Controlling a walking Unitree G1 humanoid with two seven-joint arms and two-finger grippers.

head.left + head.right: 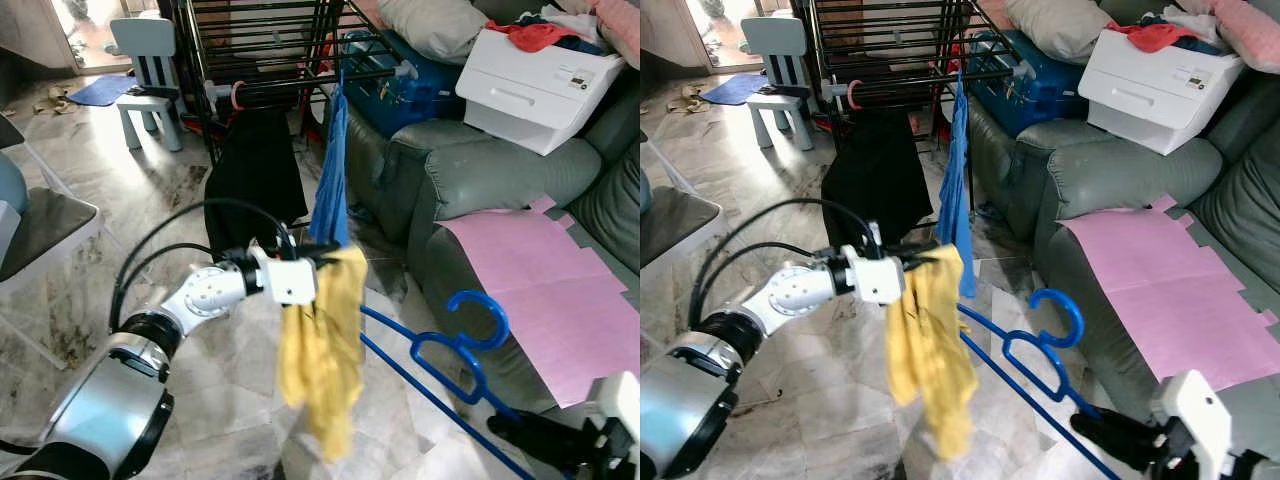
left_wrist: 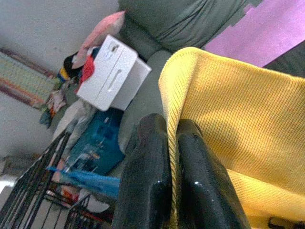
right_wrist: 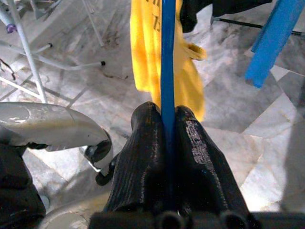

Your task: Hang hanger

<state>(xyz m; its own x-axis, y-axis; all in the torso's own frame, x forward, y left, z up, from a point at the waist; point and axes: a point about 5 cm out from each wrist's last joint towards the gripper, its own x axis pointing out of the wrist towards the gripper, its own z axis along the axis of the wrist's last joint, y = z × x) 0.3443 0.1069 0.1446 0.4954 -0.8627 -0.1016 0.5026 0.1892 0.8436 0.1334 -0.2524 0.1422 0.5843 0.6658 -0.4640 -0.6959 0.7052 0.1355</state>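
Early stage, I judge: left end effector (image 1: 325,262) clamps a limp yellow knit garment (image 1: 322,350) mid-frame, right end effector (image 3: 164,143) clamps the blue plastic hanger (image 1: 450,350) at five o'clock, unhung, black metal drying rack (image 1: 270,60) at twelve o'clock.

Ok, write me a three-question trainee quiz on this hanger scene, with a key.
1. True or false: the left tool is clamped on the yellow garment.
2. What is the right tool holding?
A. the blue hanger
B. a red towel
C. a white stool leg
3. Fill in: the long blue cloth hangs from the black drying ____.

Key:
1. True; the left wrist view shows the fabric pinched between the fingers.
2. A; the right wrist view shows a blue hanger bar pinched between the black fingers.
3. rack
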